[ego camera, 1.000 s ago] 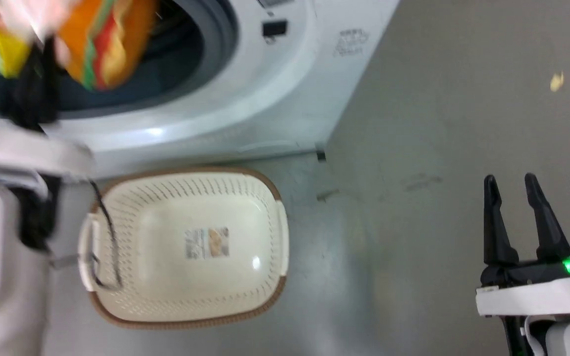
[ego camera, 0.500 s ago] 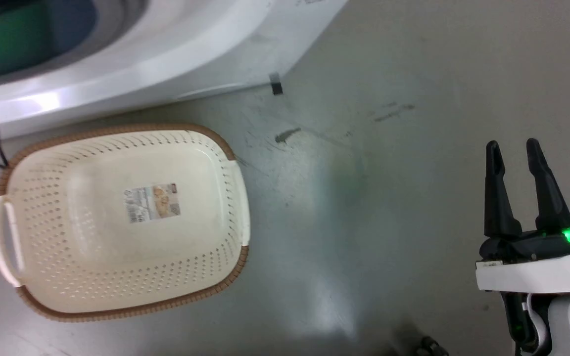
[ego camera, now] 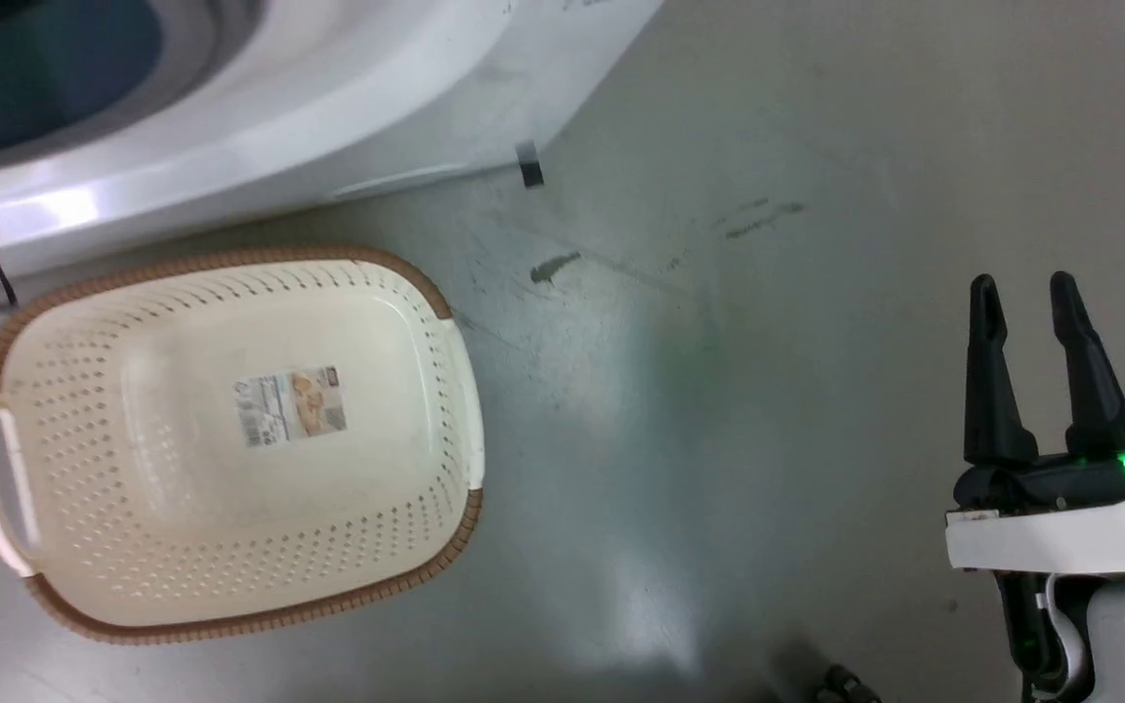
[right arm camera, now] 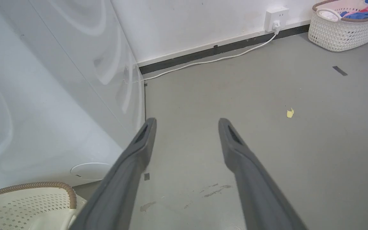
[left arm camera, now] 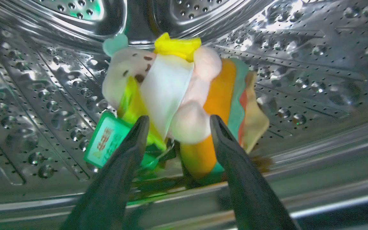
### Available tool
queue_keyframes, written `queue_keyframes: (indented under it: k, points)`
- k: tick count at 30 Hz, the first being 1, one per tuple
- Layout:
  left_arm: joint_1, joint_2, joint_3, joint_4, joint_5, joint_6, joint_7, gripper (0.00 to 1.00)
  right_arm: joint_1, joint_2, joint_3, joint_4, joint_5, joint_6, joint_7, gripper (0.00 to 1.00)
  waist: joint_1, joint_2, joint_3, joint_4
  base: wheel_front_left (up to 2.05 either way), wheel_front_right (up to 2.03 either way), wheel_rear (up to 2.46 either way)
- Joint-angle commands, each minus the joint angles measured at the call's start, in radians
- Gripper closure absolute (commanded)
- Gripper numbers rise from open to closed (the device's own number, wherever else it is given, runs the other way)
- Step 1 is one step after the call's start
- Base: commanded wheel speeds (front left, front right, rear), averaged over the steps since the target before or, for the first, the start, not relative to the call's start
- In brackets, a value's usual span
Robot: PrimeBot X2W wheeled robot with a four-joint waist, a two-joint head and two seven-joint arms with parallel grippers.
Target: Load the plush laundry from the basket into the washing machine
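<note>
Spots plush (left arm camera: 177, 92) lying in the drum (left arm camera: 299, 64) of the washer (ego camera: 328, 117), left gripper (left arm camera: 177, 117) spread wide just before it. Finds basket (ego camera: 230, 262) in front of the washer, right gripper (ego camera: 1023, 283) gaping too, off to the washer's right.

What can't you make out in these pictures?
Head view: the porthole of the large white front-loading washing machine is cut off by the top edge.
Head view: the label sticker in the small cream perforated plastic basket has print too small to read.
Left wrist view: the fingers of the left tool hide the pink-and-orange plush toy's underside; its green tag is blurred.
Right wrist view: a white woven basket is cut off by the corner.
</note>
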Motion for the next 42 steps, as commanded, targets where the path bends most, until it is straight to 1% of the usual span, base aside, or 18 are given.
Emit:
queue_keyframes:
  k: [1,2,4,5,6,7,11,15,18,21,25,27,30,34,37,42]
  points:
    - [0.026,-0.017,-0.017,0.022,-0.009,-0.003,-0.052,0.00,-0.014,0.000,-0.009,0.003,-0.018,-0.001,-0.005,0.00,-0.0001,-0.0001,-0.052,0.021,0.00,0.00,0.00]
    - [0.026,-0.017,-0.017,0.022,-0.009,-0.003,-0.052,0.00,-0.014,0.000,-0.009,0.003,-0.018,-0.001,-0.005,0.00,-0.0001,-0.0001,-0.052,0.021,0.00,0.00,0.00]
    - [0.053,-0.036,-0.033,0.036,-0.020,-0.003,-0.106,0.00,-0.009,0.000,-0.017,0.005,-0.031,-0.001,-0.005,0.00,-0.0001,-0.0001,-0.095,0.035,0.00,0.00,0.00]
    - [0.088,-0.057,-0.055,0.046,-0.031,-0.003,-0.162,0.00,-0.001,0.000,-0.026,0.009,-0.046,-0.001,-0.005,0.00,-0.0001,-0.0001,-0.145,0.052,0.00,0.00,0.00]
    - [0.107,-0.067,-0.063,0.049,-0.039,-0.003,-0.188,0.00,0.004,0.000,-0.029,0.010,-0.053,-0.001,-0.005,0.00,-0.0001,-0.0001,-0.169,0.061,0.00,0.00,0.00]
    - [0.107,-0.067,-0.063,0.049,-0.039,-0.003,-0.188,0.00,0.004,0.000,-0.029,0.010,-0.053,-0.001,-0.005,0.00,-0.0001,-0.0001,-0.169,0.061,0.00,0.00,0.00]
    - [0.202,-0.116,-0.099,0.052,-0.066,-0.003,-0.297,0.00,0.033,0.000,-0.043,0.021,-0.083,-0.001,-0.005,0.00,-0.0001,-0.0001,-0.285,0.104,0.00,0.00,0.00]
    - [0.320,-0.163,-0.107,0.015,-0.093,-0.003,-0.354,0.00,0.074,0.000,-0.050,0.034,-0.107,-0.001,-0.005,0.00,-0.0001,-0.0001,-0.400,0.145,0.00,0.00,0.00]
    - [0.428,-0.196,-0.101,-0.065,-0.099,-0.002,-0.366,0.00,0.109,0.000,-0.053,0.041,-0.119,-0.001,-0.005,0.00,-0.0001,-0.0001,-0.476,0.174,0.00,0.00,0.00]
    - [0.557,-0.222,-0.059,-0.215,-0.107,0.007,-0.368,0.00,0.143,0.000,-0.051,0.042,-0.124,-0.001,-0.005,0.00,-0.0001,-0.0001,-0.539,0.197,0.00,0.00,0.00]
    - [0.755,-0.260,0.014,-0.443,-0.088,0.051,-0.368,0.00,0.177,0.000,-0.045,0.037,-0.128,-0.001,-0.005,0.00,-0.0001,-0.0001,-0.601,0.224,0.00,0.00,0.00]
    - [0.857,-0.282,0.029,-0.541,-0.064,0.072,-0.368,0.00,0.188,0.000,-0.036,0.034,-0.134,-0.001,-0.005,0.00,-0.0001,-0.0001,-0.626,0.232,0.00,0.00,0.00]
    - [0.994,-0.310,0.040,-0.646,-0.031,0.099,-0.368,0.00,0.207,0.000,-0.026,0.031,-0.135,-0.001,-0.005,0.00,-0.0001,-0.0001,-0.658,0.239,0.00,0.00,0.00]
    - [1.146,-0.346,0.047,-0.724,0.003,0.136,-0.369,0.00,0.232,0.000,-0.011,0.030,-0.142,-0.001,-0.005,0.00,-0.0001,-0.0001,-0.692,0.244,0.00,0.00,0.00]
    - [1.230,-0.383,0.063,-0.760,0.009,0.152,-0.369,0.00,0.254,0.000,-0.003,0.032,-0.139,-0.001,-0.005,0.00,-0.0001,-0.0001,-0.711,0.251,0.00,0.00,0.00]
    - [1.315,-0.424,0.088,-0.795,0.041,0.153,-0.369,0.00,0.279,0.000,0.020,0.042,-0.146,-0.001,-0.005,0.00,-0.0001,-0.0001,-0.727,0.258,0.00,0.00,0.00]
